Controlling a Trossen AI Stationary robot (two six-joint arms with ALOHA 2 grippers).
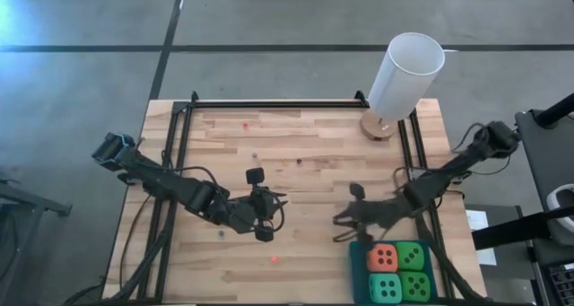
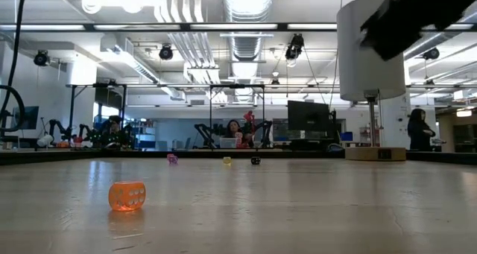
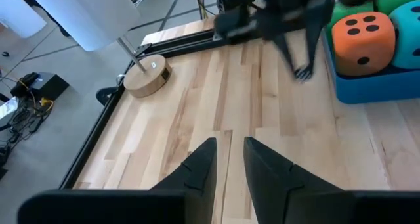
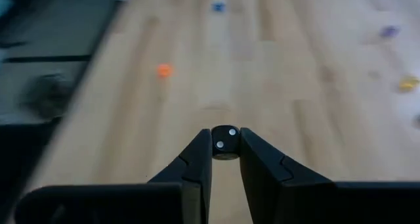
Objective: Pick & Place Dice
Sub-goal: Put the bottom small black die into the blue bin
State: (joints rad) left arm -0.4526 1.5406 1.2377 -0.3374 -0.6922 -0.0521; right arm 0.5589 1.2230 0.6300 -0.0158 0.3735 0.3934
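My right gripper (image 4: 226,145) is shut on a small black die (image 4: 225,142) with white pips. In the high view it hovers (image 1: 343,222) just beyond the far left corner of a blue tray (image 1: 358,268). The tray holds an orange-red die (image 1: 383,258), two green dice (image 1: 412,254) and a turquoise die (image 1: 387,287). A small orange die (image 2: 127,196) rests on the table near the front edge. My left gripper (image 3: 226,163) hangs over the table's middle (image 1: 273,207), open by a narrow gap with nothing in it. My right gripper pinches the small black die by two opposite faces (image 4: 214,144) between its two fingertips. The fingers slant down from the table's right side. The die is lifted clear of the table, with a white-pipped face toward the wrist camera.
A tall white cylinder (image 1: 405,73) on a round wooden foot (image 1: 378,126) stands at the far right. Small loose dice lie scattered on the boards: a red one (image 1: 247,124), a purple one (image 2: 172,159), a yellow one (image 2: 226,161), a dark one (image 2: 256,161). Black rails (image 1: 269,103) frame the table.
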